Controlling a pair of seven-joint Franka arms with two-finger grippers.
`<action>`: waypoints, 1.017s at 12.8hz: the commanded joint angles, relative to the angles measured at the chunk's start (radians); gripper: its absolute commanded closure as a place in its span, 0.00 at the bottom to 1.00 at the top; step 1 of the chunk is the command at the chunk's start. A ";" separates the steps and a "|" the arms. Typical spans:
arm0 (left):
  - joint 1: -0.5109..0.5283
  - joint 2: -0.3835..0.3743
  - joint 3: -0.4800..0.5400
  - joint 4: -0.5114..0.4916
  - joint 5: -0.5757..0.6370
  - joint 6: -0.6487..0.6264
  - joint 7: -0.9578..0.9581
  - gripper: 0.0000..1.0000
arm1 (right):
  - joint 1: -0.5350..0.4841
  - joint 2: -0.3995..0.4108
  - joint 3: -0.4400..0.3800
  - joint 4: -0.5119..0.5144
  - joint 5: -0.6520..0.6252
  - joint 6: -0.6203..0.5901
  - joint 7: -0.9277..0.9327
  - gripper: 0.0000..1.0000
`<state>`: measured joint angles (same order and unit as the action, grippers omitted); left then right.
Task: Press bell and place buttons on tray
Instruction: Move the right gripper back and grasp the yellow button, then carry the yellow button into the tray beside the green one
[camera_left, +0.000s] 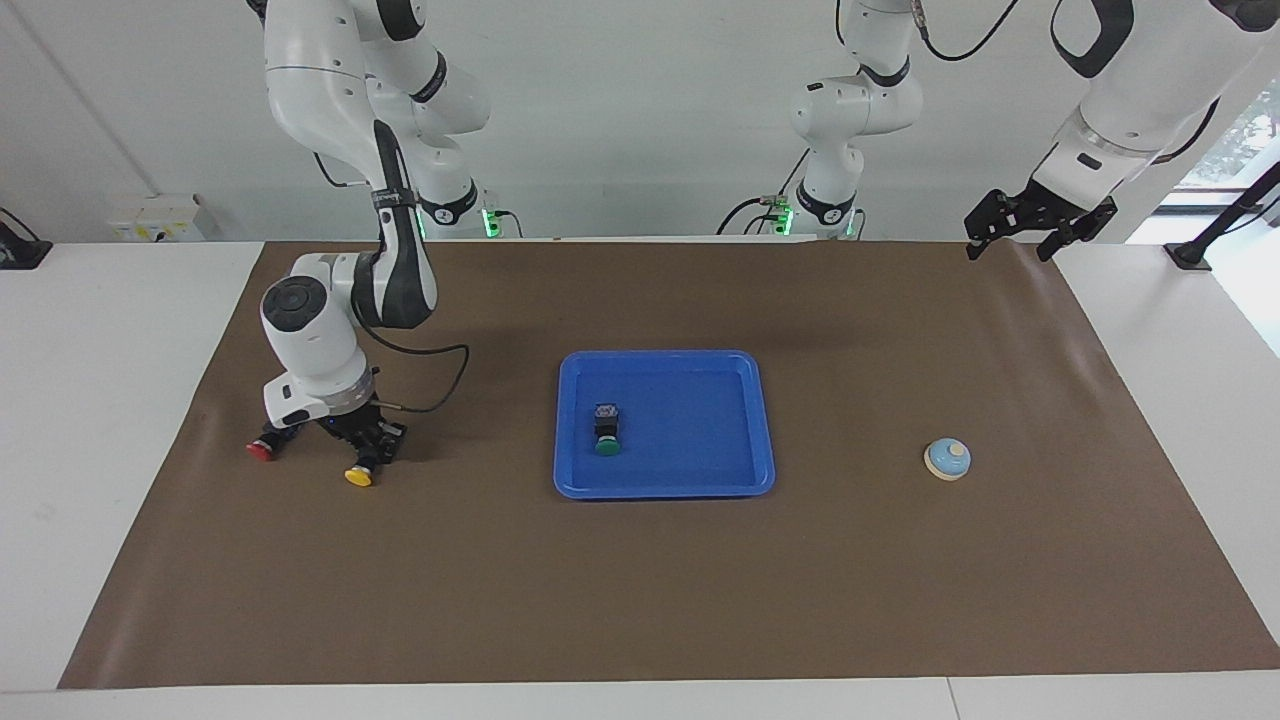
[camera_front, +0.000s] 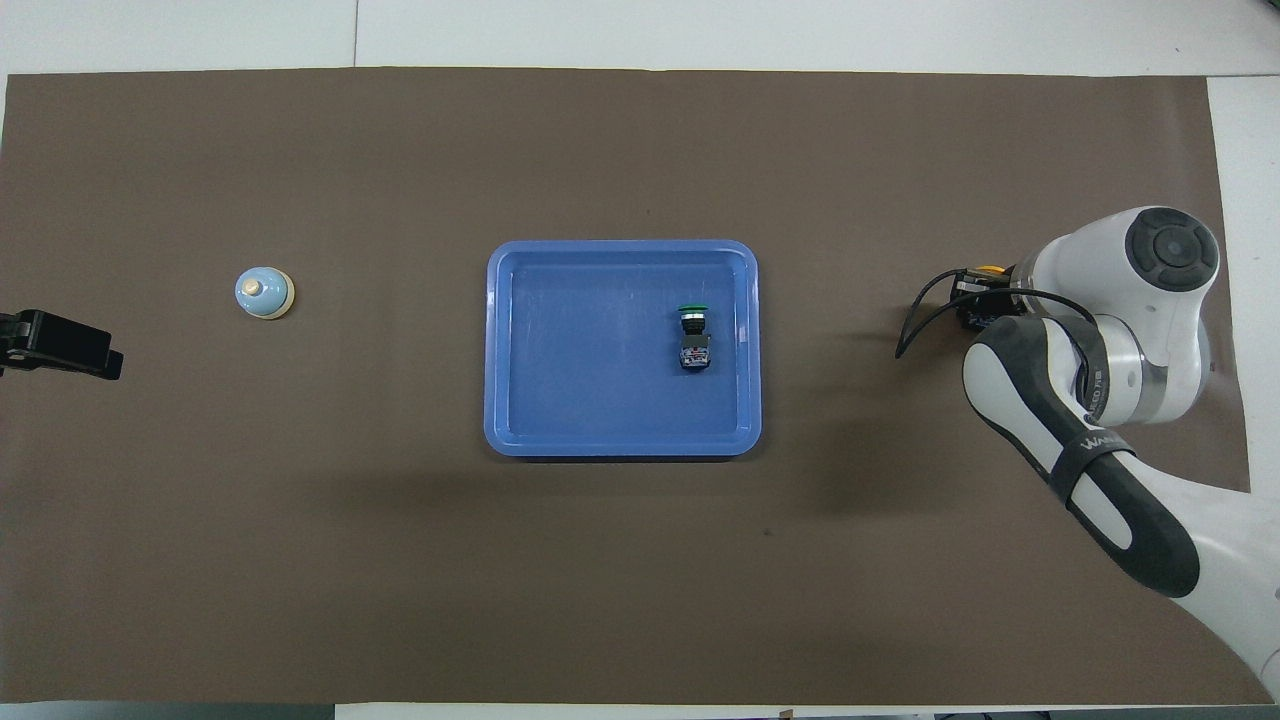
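1. The right gripper (camera_left: 363, 440) is down at the brown mat (camera_left: 640, 580) at the right arm's end of the table, its fingers closed around the black body of the yellow button (camera_left: 358, 476), whose cap points away from the robots.
2. The red button (camera_left: 262, 449) lies on the mat just beside the right gripper, closer to the table's end than the yellow one; it is not gripped.
3. In the overhead view the right arm's wrist covers most of this spot, and only a sliver of the yellow cap (camera_front: 990, 269) shows.
4. The green button (camera_left: 606, 430) lies on its side inside the blue tray (camera_left: 740, 420), in the half toward the right arm, cap pointing away from the robots.
5. The tray sits in the middle of the mat.
6. The light-blue bell (camera_left: 947, 459) stands on the mat toward the left arm's end, well apart from the tray.
7. The left gripper (camera_left: 1036, 224) waits in the air over the middle of the mat's edge at the left arm's end, jaws wide and holding nothing.
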<state>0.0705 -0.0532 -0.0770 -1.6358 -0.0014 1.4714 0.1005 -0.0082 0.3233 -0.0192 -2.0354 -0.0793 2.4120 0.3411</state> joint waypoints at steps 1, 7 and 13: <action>0.002 -0.005 0.003 0.011 0.001 -0.016 0.010 0.00 | 0.040 -0.004 0.010 0.102 -0.014 -0.123 -0.002 1.00; 0.002 -0.005 0.003 0.011 0.001 -0.014 0.010 0.00 | 0.246 0.085 0.013 0.508 0.022 -0.541 0.105 1.00; 0.002 -0.005 0.003 0.011 0.001 -0.014 0.010 0.00 | 0.531 0.175 0.015 0.619 0.098 -0.561 0.386 1.00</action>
<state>0.0705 -0.0533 -0.0770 -1.6358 -0.0014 1.4714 0.1005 0.4799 0.4360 -0.0049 -1.4808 0.0023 1.8515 0.6619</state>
